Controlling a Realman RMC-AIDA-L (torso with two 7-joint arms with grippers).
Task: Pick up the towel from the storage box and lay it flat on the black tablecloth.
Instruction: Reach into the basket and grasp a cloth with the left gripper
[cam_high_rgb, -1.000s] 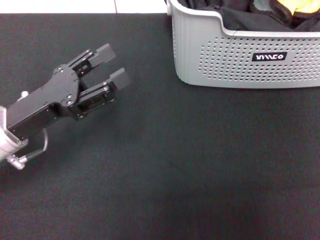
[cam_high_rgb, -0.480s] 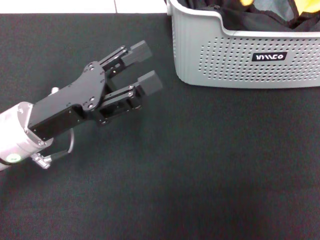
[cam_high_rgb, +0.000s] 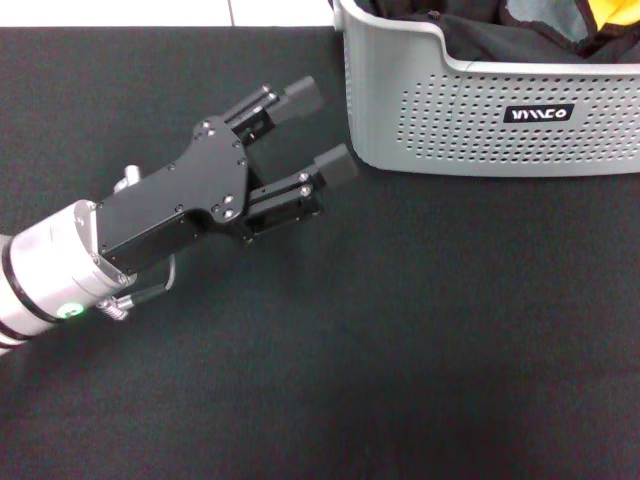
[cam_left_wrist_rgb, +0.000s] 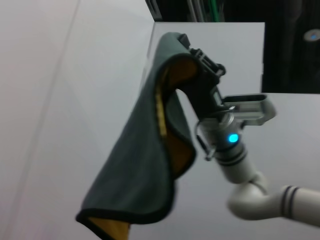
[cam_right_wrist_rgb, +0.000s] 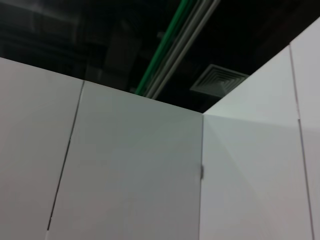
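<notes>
The left end effector hovers over the black tablecloth, fingers apart and empty, tips just beside the storage box. Farther off, the right end effector is clamped on the towel, which hangs in the air.

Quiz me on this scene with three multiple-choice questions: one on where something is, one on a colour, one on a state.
1. Where is the towel?
A. spread out flat
B. hanging from the right gripper
C. folded on the floor

2. What colour is the label on the storage box?
A. black with white lettering
B. red
C. yellow

3. What state is the left gripper in?
A. shut on the towel
B. open and empty
C. shut and empty

Answers:
1. B, the left wrist view shows it draped from the raised right gripper.
2. A, the head view shows white letters on black.
3. B, its jaws stand apart over the black tablecloth.
</notes>
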